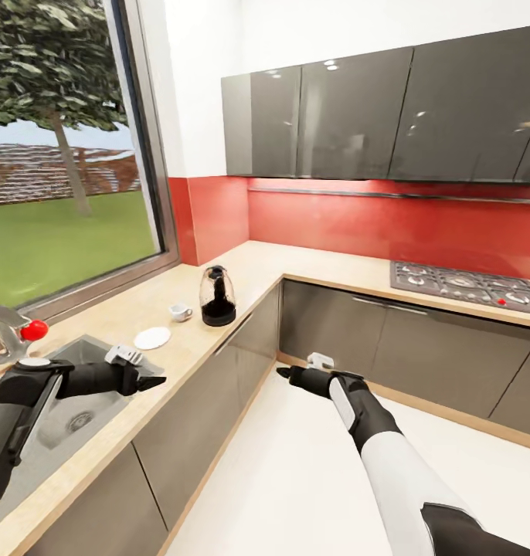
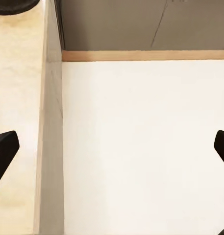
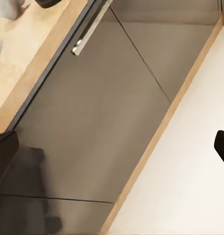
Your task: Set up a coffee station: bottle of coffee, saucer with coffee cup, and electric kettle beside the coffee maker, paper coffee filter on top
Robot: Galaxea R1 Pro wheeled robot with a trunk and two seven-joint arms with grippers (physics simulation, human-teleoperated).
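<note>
Head view: L-shaped kitchen worktop, light wood, grey cabinet fronts below, red splashback and glossy grey wall cabinets above. Large window on the left, lawn and a tree outside.

Electric kettle: clear glass, black base and lid, upright on the worktop near the inner corner, close to the front edge. Coffee cup: white, upright, just left of the kettle, apart from it. Saucer: white, flat on the worktop, nearer than the cup and a little left; cup and saucer not touching, cup not on the saucer.

Steel sink inset at near left, tap with a red knob beside it. Gas hob set into the far-right run of worktop.

Left tool: held over the worktop's front edge, just right of the sink, pointing right. Left wrist view shows its two dark fingertips at opposite sides of the frame, spread wide, nothing between them; below lie the worktop edge and pale floor.

Right tool: out over the floor, in front of the cabinet fronts, near the corner, at about worktop level. Right wrist view shows its fingertips likewise far apart and empty, facing a grey cabinet door with a bar handle.
</note>
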